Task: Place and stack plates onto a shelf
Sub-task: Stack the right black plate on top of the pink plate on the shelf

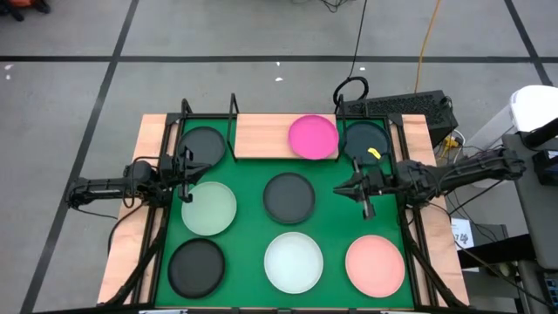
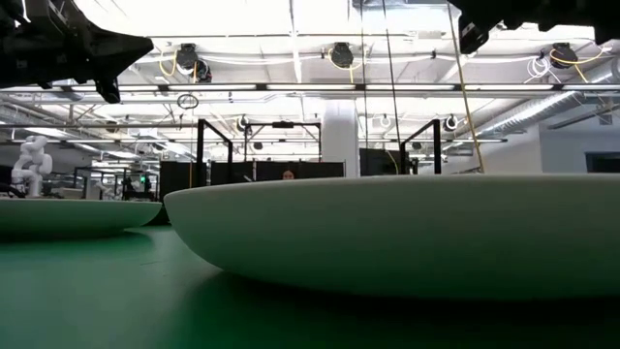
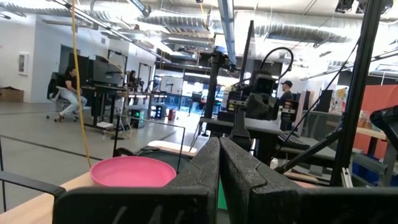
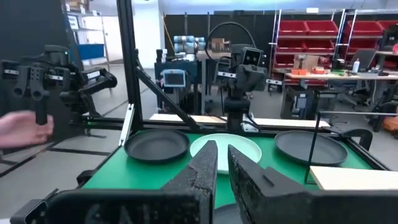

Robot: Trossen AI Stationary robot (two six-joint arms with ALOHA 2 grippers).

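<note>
- Magenta plate (image 1: 313, 137) already on the shelf (image 1: 261, 135), on its right half, overhanging toward the right end; left half of the board bare.
- Left on the green mat (image 1: 248, 228): pale green plate (image 1: 208, 208) toward the left edge, dark plate (image 1: 289, 197) at mid-mat, dark plate (image 1: 196, 266) at the near-left corner, white plate (image 1: 294, 261) at the near edge in the middle, light pink plate (image 1: 375, 264) at the near-right corner, dark plate (image 1: 201, 146) at the far-left corner beside the shelf's left end, dark plate (image 1: 365, 141) at the far-right corner with a small yellow mark on it.
- Left gripper (image 1: 185, 177) at the mat's left edge, directly over the far rim of the pale green plate; fingers (image 3: 205, 174) pressed together in the left wrist view, nothing between them.
- Right gripper (image 1: 359, 188) near the mat's right edge, between the far-right dark plate and the light pink plate; mid-mat dark plate lying inward of it, toward the mat's centre; fingers (image 4: 202, 171) narrow, only a slim gap, empty.
- Plates round, so no long axis to line up; any rim point serviceable.
- Likely deciding relation: pale green plate right beneath the left gripper, nearer than any plate to the right one; bare left half of the shelf just beyond, toward the far edge.
- Both arms reaching inward from opposite sides, roughly level, well above the mat; both wrist cameras looking level across the mat.
</note>
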